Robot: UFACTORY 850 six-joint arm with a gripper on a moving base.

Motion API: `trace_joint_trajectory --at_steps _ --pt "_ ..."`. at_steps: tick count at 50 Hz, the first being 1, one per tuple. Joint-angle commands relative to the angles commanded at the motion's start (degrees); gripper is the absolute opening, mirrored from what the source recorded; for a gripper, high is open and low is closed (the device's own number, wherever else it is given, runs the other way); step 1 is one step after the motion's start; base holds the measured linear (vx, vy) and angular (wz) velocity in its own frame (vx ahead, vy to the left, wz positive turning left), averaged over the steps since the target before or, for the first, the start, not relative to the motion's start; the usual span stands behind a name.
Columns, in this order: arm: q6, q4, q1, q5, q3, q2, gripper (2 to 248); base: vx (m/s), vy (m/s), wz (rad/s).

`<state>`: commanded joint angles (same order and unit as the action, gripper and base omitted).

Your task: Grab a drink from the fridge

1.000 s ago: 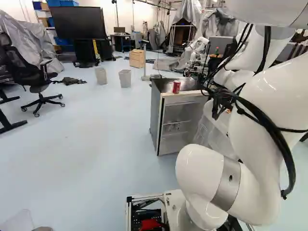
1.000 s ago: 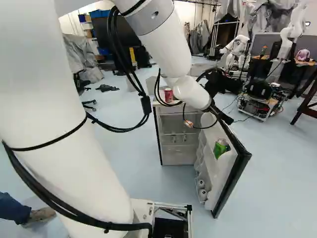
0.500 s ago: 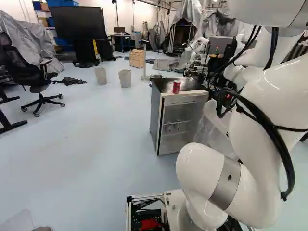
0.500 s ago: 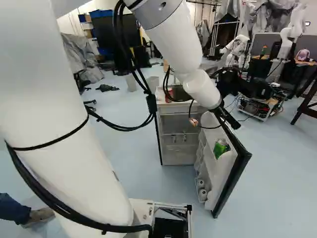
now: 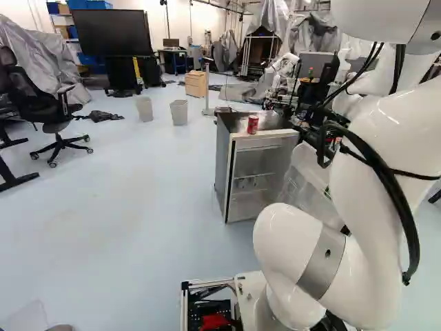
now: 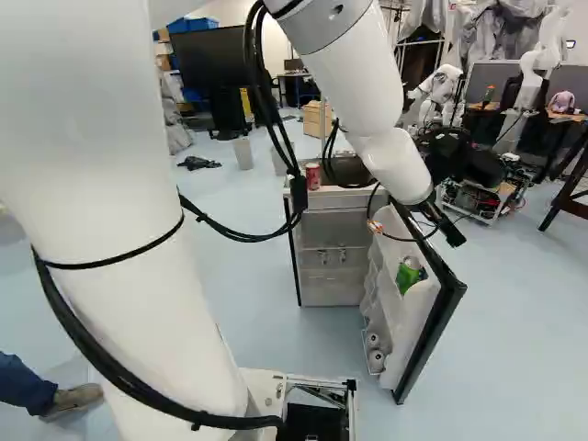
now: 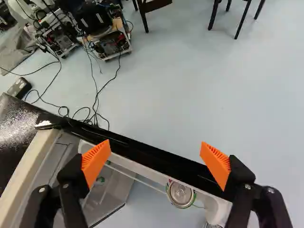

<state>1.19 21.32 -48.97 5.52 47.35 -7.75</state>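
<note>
In the right base view my gripper (image 6: pixel 446 227) hangs over the upper edge of the fridge's swung-out door (image 6: pixel 430 322). Seen from the wrist, the gripper (image 7: pixel 156 156) is open, its orange-padded fingers wide apart with nothing held. A silver-topped can (image 7: pixel 180 194) with a green edge sits in the door's shelf, below the gap between the fingers. From the right base camera a green can (image 6: pixel 410 275) shows in the door shelf. One red can (image 5: pixel 253 124) stands on top of the fridge (image 5: pixel 265 172).
Bottle-like things (image 6: pixel 375 349) sit low in the door. Behind the fridge is another robot (image 6: pixel 439 92); a wheeled cart with electronics (image 7: pixel 111 42) and loose floor cables (image 7: pixel 95 102) lie beyond the door. Two grey bins (image 5: pixel 179 112) stand farther back.
My arm has swung to the right in the right base view, carrying the open gripper farther over the door. The base, fridge, door and red can have stayed put.
</note>
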Motion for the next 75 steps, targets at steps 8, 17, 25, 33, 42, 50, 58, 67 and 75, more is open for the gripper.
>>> trace_joint_trajectory --at_steps 8,17,25,33,42,50,58,67,75 --pt "0.0 0.0 -1.2 -1.3 1.5 -1.4 247 0.000 0.000 0.000" --pt "0.0 0.0 -2.6 -3.1 3.3 -2.9 247 0.000 0.000 0.000" --pt "0.0 0.0 -3.8 -4.8 4.8 -4.3 247 0.000 0.000 0.000" --pt "0.0 0.0 -5.0 -6.5 6.5 -6.1 247 0.000 0.000 0.000" --pt "0.0 0.0 -6.3 -8.5 8.5 -8.9 247 0.000 0.000 0.000" --pt "0.0 0.0 -7.5 -10.2 10.4 -11.4 247 0.000 0.000 0.000" --pt "0.0 0.0 -8.2 -11.4 11.5 -13.1 247 0.000 0.000 0.000" --pt "0.0 0.0 -8.4 -12.2 11.7 -13.4 247 0.000 0.000 0.000" --pt "0.0 0.0 -8.5 -12.6 11.3 -13.1 247 0.000 0.000 0.000"
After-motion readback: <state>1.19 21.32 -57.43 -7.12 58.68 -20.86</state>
